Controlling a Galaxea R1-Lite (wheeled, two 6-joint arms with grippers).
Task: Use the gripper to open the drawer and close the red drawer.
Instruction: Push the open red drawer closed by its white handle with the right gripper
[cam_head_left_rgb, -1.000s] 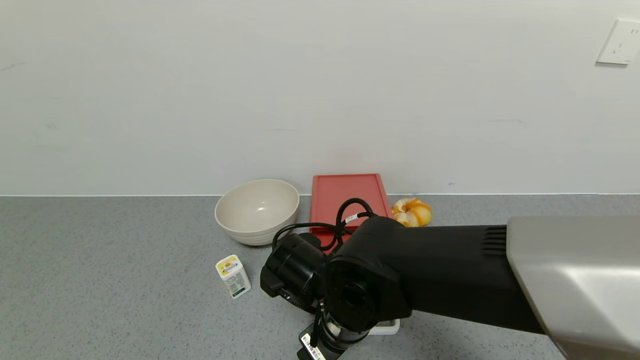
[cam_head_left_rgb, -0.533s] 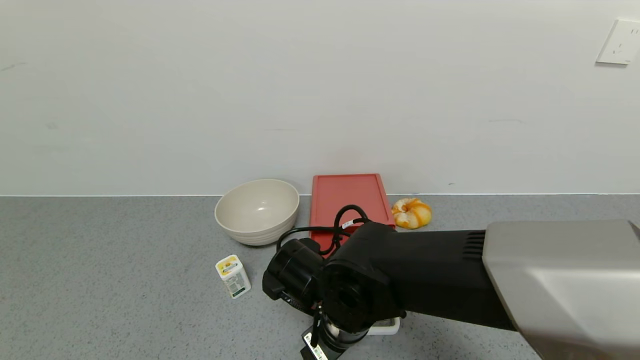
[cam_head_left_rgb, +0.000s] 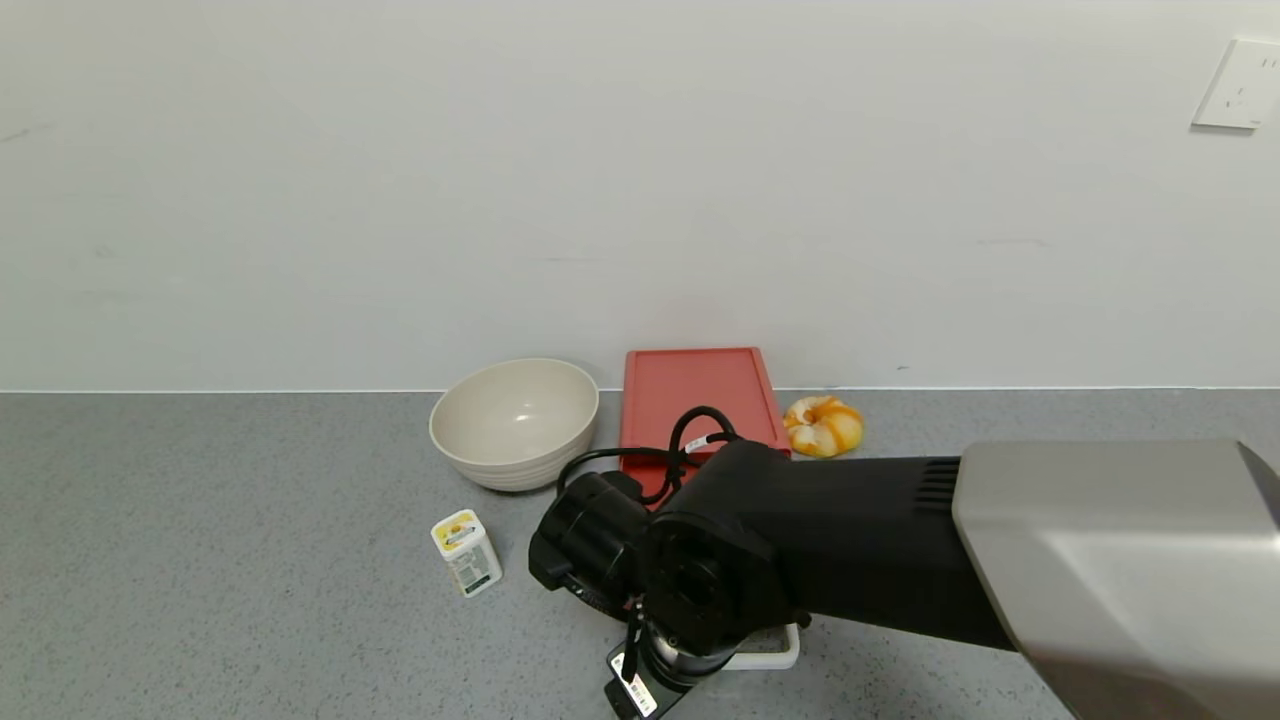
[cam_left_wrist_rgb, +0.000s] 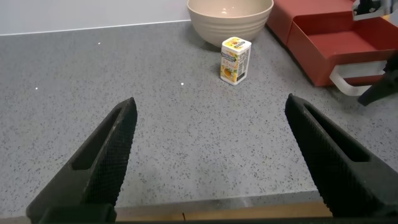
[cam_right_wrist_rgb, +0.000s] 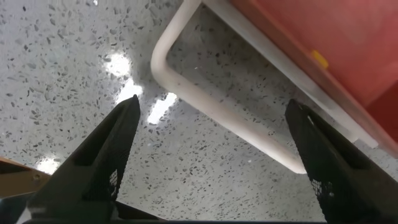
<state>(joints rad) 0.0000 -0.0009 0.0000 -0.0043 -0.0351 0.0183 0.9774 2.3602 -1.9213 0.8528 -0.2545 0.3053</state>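
Observation:
The salmon-red drawer unit (cam_head_left_rgb: 695, 395) lies against the wall. In the left wrist view its tray (cam_left_wrist_rgb: 348, 50) is slid out toward me, with the white loop handle (cam_left_wrist_rgb: 351, 84) in front. In the head view my right arm (cam_head_left_rgb: 700, 590) covers the tray, and only a corner of the handle (cam_head_left_rgb: 775, 655) shows. My right gripper (cam_right_wrist_rgb: 214, 106) is open and points down over the handle (cam_right_wrist_rgb: 205, 93), with one finger on each side and apart from it. My left gripper (cam_left_wrist_rgb: 211, 112) is open and empty, well above the counter near its front edge.
A cream bowl (cam_head_left_rgb: 513, 420) stands left of the drawer unit. A small white and yellow carton (cam_head_left_rgb: 466, 552) stands in front of the bowl. An orange and white ring-shaped item (cam_head_left_rgb: 823, 424) lies right of the unit. The grey counter meets a white wall.
My right arm has shifted slightly to the left over the pulled-out tray. The drawer, handle and other objects have not moved.

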